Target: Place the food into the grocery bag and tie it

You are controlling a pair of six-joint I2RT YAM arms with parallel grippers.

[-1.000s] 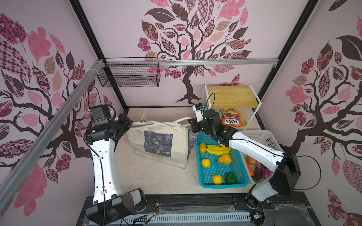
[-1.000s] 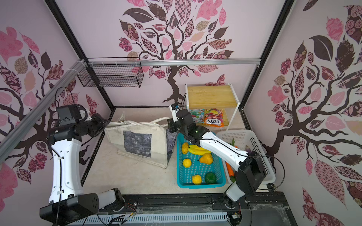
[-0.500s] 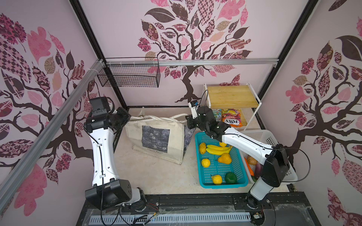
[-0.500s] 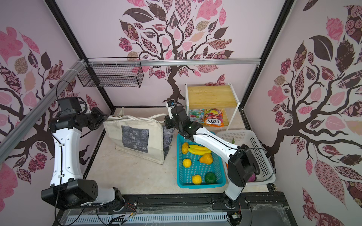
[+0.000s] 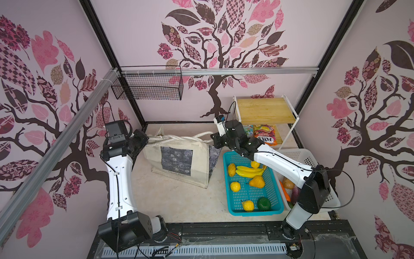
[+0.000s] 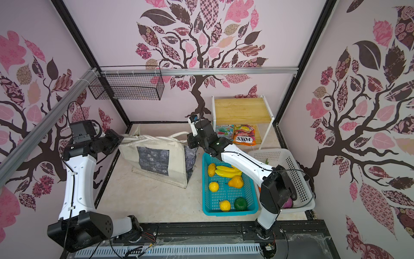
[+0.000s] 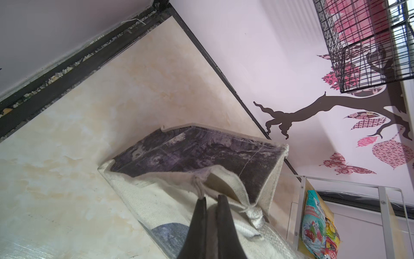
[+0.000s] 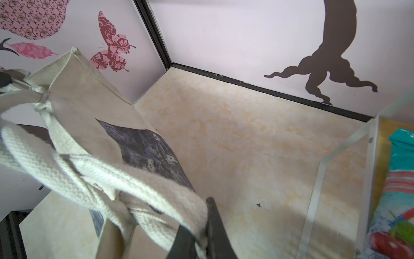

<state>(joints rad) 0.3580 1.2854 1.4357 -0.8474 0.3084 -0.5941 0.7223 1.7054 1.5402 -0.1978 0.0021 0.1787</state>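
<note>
Both arms have hold of the grocery bag [image 5: 179, 161], and it stands about as tall as before on the table [image 5: 174, 201], stretched between them.
Left tool [image 7: 210, 200] is clenched on the bag's cream top edge at its left end; right tool [image 8: 198, 215] grasps the twisted strap handles [image 5: 179, 137] at the right end. Bananas [image 5: 248, 171] and other fruit lie in the teal basket [image 5: 255, 213] beside the bag; FOX'S packets [image 5: 265, 139] sit under the shelf [image 5: 262, 107] top.

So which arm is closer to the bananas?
Right. The right arm pinches the strap in its jaws beside the teal basket holding the bananas; the left arm grips the grocery bag at its far end.
</note>
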